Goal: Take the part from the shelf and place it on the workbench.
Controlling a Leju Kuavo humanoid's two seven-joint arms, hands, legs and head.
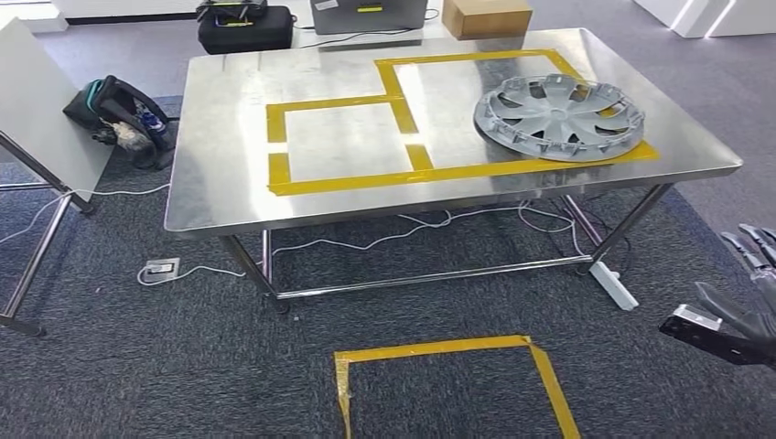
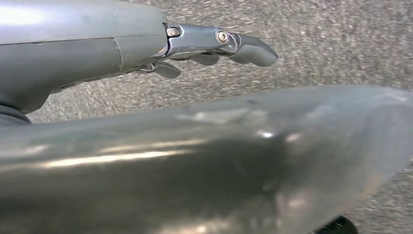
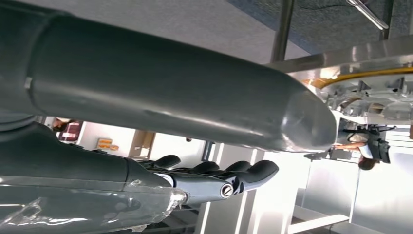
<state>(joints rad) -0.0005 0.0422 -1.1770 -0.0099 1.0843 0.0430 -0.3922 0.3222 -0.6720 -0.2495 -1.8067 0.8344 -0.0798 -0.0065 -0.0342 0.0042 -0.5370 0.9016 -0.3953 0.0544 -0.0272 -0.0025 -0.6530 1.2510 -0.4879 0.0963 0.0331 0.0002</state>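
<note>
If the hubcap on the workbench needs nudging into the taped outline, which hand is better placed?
Probably the right hand: it is raised at the robot's right, on the same side as the hubcap on the workbench. The left hand hangs over the carpet.

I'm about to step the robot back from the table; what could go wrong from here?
The hubcap lies near the workbench's right end, overlapping the yellow tape outline rather than inside it, so a bump could shift it further. The power strip and loose cables lie on the carpet by the table legs, a likely snag. The right hand, empty, hangs near that table corner.
</note>
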